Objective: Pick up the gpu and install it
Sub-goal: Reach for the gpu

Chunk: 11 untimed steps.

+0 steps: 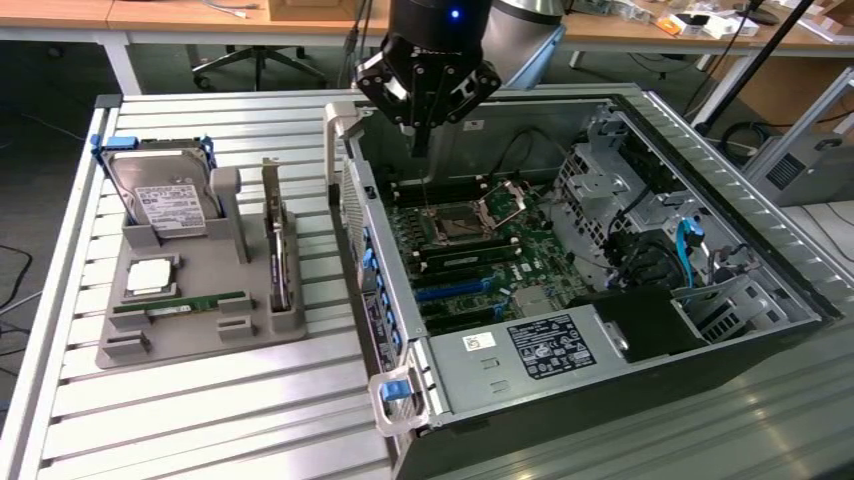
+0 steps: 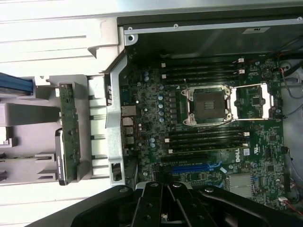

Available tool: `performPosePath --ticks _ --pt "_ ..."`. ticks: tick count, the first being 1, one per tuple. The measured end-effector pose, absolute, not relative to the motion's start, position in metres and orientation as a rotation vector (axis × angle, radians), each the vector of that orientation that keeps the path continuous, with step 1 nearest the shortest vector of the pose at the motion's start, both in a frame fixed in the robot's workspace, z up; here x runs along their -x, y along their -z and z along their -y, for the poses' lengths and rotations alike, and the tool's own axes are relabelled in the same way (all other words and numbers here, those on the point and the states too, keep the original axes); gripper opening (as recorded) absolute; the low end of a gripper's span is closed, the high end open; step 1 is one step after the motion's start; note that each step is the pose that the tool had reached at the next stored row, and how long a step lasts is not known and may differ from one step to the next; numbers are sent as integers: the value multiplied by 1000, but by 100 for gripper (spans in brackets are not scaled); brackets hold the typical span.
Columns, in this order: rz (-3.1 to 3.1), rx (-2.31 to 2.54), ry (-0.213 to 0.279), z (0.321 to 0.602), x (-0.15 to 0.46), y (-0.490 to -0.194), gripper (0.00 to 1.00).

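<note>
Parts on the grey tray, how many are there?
4: the hard drive at the far end, a silver chip nearer, a green stick nearest, and the gpu on edge along the exterior view's right side. None looks hidden.

We look past the slatted metal surface [image 1: 200,420] to wooden desks [image 1: 54,10], a wheeled office chair [image 1: 254,62] and dark floor [image 1: 54,90].
</note>
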<state>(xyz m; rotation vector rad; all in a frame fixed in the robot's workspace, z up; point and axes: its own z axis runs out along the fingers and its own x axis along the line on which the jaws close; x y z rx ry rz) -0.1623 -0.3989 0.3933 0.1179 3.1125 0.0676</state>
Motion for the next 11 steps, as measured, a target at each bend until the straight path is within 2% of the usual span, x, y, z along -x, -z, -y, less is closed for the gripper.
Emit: performPosePath --ticks 11 --pt "-3112 -118 -68 399 165 -393 11"
